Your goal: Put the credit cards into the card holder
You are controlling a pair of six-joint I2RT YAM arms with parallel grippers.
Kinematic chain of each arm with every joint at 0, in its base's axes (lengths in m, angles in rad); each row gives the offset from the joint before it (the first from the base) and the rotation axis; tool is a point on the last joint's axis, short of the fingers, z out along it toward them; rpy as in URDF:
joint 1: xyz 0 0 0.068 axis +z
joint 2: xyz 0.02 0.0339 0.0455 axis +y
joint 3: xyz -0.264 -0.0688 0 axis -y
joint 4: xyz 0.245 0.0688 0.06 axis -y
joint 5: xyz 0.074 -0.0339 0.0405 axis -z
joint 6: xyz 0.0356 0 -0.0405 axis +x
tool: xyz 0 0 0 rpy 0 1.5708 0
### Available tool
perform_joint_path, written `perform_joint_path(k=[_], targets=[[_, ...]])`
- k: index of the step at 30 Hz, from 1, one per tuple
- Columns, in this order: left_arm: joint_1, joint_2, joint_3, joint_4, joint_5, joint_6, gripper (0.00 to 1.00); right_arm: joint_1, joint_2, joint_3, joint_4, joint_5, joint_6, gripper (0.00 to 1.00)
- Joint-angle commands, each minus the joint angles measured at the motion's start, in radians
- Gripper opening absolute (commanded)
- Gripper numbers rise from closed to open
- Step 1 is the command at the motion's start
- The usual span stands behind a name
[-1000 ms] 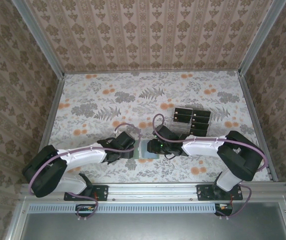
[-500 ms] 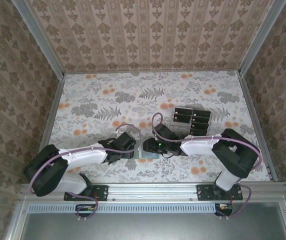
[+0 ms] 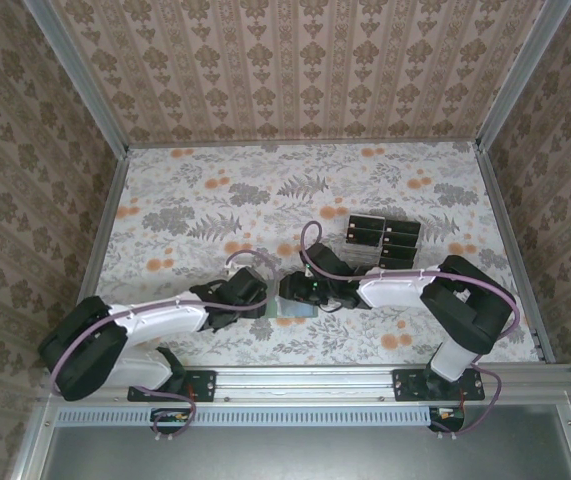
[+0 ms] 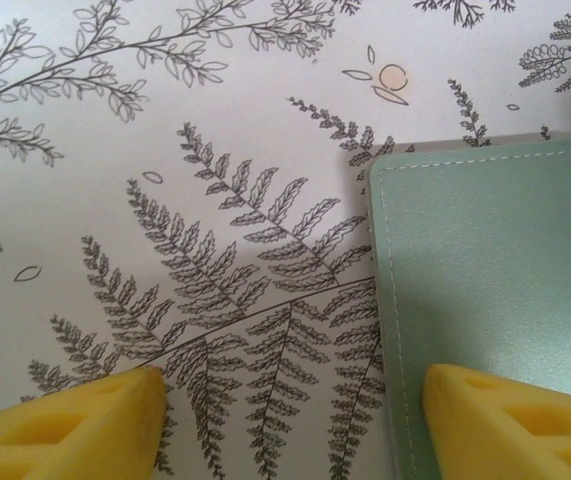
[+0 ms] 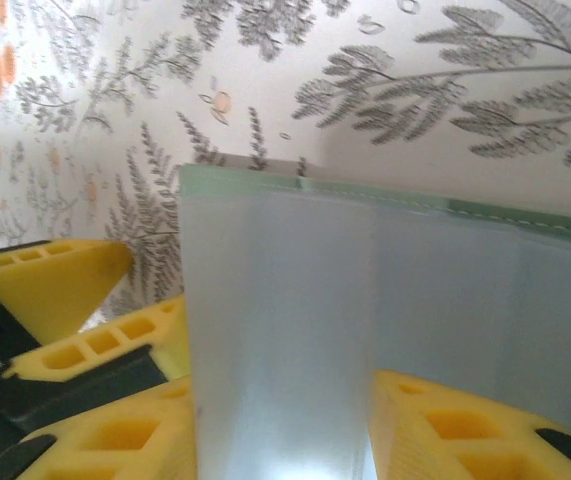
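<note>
Over the last second the right gripper (image 5: 280,430) has slid leftward in the overhead view, closing on the left gripper (image 4: 290,420), which has barely moved. The small, flat, sage-green soft card holder (image 4: 495,260) stays just below the frame's centre, between them. The right jaws stand part open at a pale flap that seems to be its lifted cover. The left jaws stand spread, one yellow fingertip (image 4: 505,420) over the card holder's edge. I judge the pocket is being opened and no card is loaded yet: the thin black credit cards (image 3: 365,231) wait grouped right of centre. The table (image 3: 185,200) wears a pale fern-and-orange-flower print; brown damask-papered walls (image 3: 295,70) and aluminium rails (image 3: 305,378) enclose it.
</note>
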Motion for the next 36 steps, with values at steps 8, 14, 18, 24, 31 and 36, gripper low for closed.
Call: perform_joint_path(k=[8,14,18,24,31,36], targets=[[0.007,-0.207,-0.08,-0.028,-0.093,-0.096,0.7,0.031,0.07,0.113,-0.036,-0.021,0.021,0.43],[0.015,-0.338,-0.114,-0.102,-0.148,-0.128,0.7,0.07,0.122,0.212,-0.074,-0.02,0.022,0.43],[0.023,-0.422,-0.14,-0.142,-0.165,-0.137,0.7,0.081,0.146,0.27,-0.108,-0.026,0.01,0.43],[0.036,-0.425,-0.135,-0.122,-0.102,-0.083,0.72,0.067,0.041,0.253,-0.277,0.078,-0.077,0.44],[0.031,-0.254,-0.064,-0.016,-0.015,-0.025,0.76,0.037,-0.049,0.187,-0.437,0.212,-0.159,0.45],[0.009,-0.146,0.002,0.01,-0.01,0.005,0.77,0.024,-0.069,0.152,-0.451,0.244,-0.18,0.45]])
